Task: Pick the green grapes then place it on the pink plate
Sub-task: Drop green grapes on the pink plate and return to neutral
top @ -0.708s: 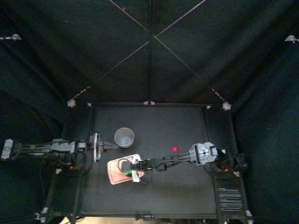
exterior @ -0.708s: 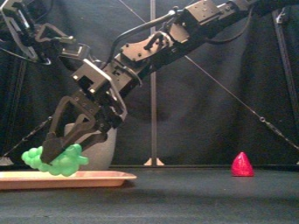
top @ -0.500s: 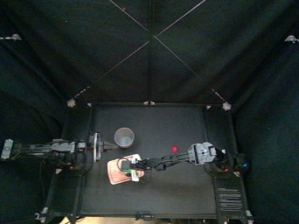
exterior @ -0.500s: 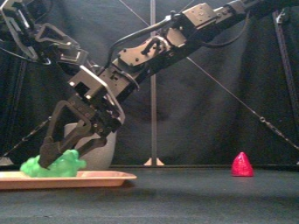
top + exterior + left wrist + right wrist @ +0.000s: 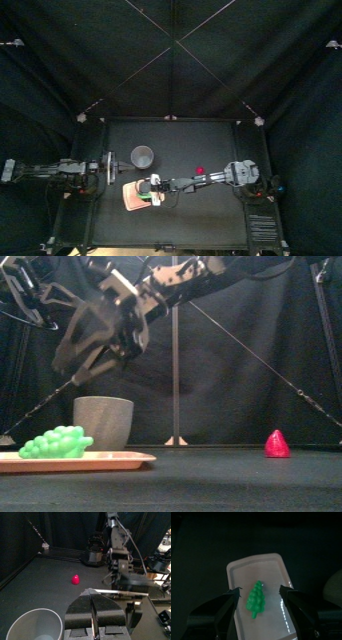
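Note:
The green grapes (image 5: 56, 443) lie on the pink plate (image 5: 94, 460) at the table's front left, free of any grip. In the right wrist view the grapes (image 5: 256, 598) rest lengthwise in the middle of the plate (image 5: 238, 572). My right gripper (image 5: 91, 344) hangs open well above them, reaching in from the right past the middle (image 5: 155, 185); its jaws (image 5: 259, 590) stand apart on either side of the bunch. The left gripper (image 5: 93, 612) rests shut at the table's left (image 5: 102, 170), holding nothing.
A tall grey speckled cup (image 5: 104, 422) stands just behind the plate, close to the left gripper (image 5: 33, 627). A red toy strawberry (image 5: 277, 444) sits to the right of the middle (image 5: 201, 171), under the right arm.
The right gripper let go of the grapes on the plate, opened and rose. The grapes now lie still on the plate. The left arm has not moved.

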